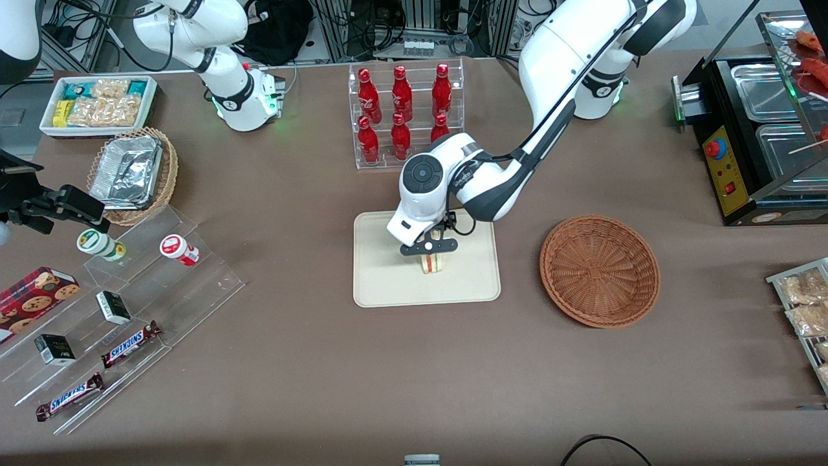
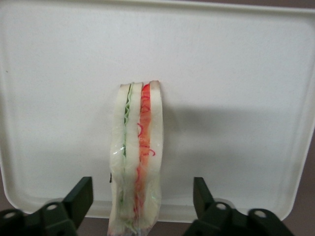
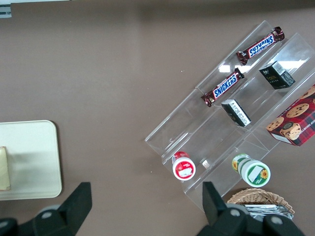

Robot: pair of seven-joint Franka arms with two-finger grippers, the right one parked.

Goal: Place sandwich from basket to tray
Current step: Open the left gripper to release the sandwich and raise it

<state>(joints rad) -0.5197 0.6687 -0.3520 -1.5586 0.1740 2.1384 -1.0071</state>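
The sandwich (image 1: 431,263) stands on edge on the cream tray (image 1: 381,285), its red, orange and green layers facing up in the left wrist view (image 2: 138,157). My left gripper (image 1: 429,249) hangs just above it, over the tray's middle. The gripper (image 2: 142,196) is open, with one finger (image 2: 81,196) on each side of the sandwich and a clear gap to each. The tray (image 2: 236,73) fills the wrist view. The reddish-brown basket (image 1: 599,270) sits beside the tray toward the working arm's end and holds nothing. The right wrist view shows the tray's corner (image 3: 29,162) and a sliver of the sandwich (image 3: 4,167).
A clear rack of red bottles (image 1: 404,116) stands farther from the front camera than the tray. An acrylic step stand with snacks (image 1: 97,323), a tan basket with foil (image 1: 132,173) and a white snack bin (image 1: 97,103) lie toward the parked arm's end. A hot-food cabinet (image 1: 763,129) stands at the working arm's end.
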